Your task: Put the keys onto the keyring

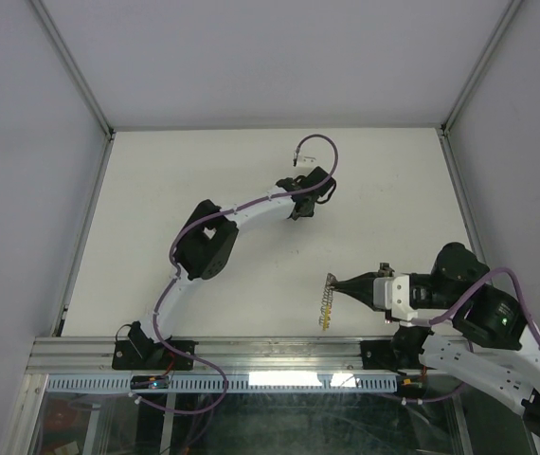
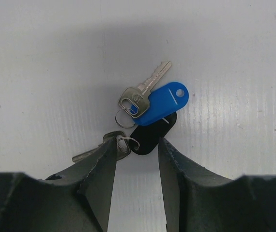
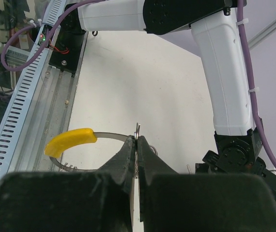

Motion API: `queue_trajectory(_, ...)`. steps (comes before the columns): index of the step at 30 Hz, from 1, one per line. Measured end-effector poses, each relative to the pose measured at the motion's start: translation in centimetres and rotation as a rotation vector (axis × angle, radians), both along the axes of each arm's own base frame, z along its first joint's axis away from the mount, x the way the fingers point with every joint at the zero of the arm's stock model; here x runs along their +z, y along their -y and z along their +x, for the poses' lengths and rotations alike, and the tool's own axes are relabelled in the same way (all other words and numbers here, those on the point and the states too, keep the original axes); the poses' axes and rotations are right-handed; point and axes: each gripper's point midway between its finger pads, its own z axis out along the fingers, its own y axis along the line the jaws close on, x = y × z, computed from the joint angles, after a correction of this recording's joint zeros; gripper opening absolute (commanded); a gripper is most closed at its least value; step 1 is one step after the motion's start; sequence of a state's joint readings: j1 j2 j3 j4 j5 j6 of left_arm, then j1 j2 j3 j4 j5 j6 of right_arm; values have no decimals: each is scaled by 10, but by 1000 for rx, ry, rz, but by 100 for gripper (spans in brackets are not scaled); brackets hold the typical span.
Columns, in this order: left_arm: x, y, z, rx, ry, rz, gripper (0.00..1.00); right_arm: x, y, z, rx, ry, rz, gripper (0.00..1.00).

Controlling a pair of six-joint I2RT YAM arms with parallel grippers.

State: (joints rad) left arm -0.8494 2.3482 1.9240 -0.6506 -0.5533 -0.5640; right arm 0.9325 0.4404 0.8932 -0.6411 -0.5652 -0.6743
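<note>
You are pinching keyring [image 3: 70, 140] in right gripper [image 3: 137, 143]; left gripper [image 2: 137, 145], jaws spread, straddling keys [image 2: 137, 100] well apart from keyring; none threaded yet.

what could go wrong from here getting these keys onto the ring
The left claw stands open over a tangled bunch: silver key, blue tag, black tag. Closing might pinch a tag or drag everything.
The right claw is shut on the thin keyring; the keyring may twist or slip when a key is pushed on.
</note>
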Motion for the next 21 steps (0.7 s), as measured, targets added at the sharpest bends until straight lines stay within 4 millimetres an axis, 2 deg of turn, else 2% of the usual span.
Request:
queue_trajectory(8,-6,-5,2,15,5,28,36,-3,0,0,1,-4,-4,0)
queue_trajectory(21,-8,-8,3,21,10,47,12,-3,1,-1,0,-3,-1,0)
